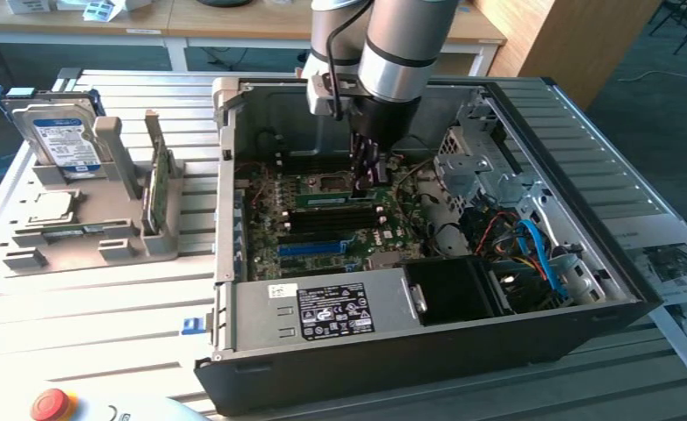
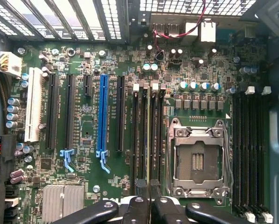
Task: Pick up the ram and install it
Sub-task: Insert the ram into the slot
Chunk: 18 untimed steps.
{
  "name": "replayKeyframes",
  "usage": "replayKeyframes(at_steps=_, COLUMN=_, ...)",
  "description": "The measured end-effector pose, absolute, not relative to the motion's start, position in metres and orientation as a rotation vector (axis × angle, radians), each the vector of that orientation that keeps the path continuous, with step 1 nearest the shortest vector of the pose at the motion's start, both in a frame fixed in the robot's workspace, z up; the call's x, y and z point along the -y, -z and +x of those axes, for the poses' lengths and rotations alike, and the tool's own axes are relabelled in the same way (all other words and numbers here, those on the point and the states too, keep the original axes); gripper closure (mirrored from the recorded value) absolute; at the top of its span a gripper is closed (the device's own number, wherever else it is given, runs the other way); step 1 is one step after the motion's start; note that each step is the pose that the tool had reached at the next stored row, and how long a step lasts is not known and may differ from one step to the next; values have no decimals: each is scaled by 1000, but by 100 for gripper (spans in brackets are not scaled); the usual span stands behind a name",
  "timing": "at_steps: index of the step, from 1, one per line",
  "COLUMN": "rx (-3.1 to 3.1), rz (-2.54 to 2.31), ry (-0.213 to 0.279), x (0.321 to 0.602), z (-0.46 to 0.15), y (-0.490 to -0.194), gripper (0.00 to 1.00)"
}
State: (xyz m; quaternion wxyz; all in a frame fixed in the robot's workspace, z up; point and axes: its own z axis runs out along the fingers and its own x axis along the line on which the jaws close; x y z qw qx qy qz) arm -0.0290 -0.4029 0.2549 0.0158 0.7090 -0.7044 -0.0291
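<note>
Now the open computer case (image 1: 437, 360) holds the motherboard (image 2: 88, 140) face up, and the gripper (image 2: 149, 207) hangs low over the dark memory slots (image 2: 140, 135) beside the empty processor socket (image 2: 198, 158). Its fingers (image 2: 137, 209) are clamped on what seems to be the ram (image 2: 149, 140), seen edge-on as a thin line above one slot. I judge the stick light, stiff and fragile, best held by its upper edge, away from chips and contacts.
</note>
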Motion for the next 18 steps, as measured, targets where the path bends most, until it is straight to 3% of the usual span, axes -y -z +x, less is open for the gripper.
replayKeyframes(at_steps=18, rx=2191, rz=2205, ry=91, x=412, z=-30, y=-255, gripper=88)
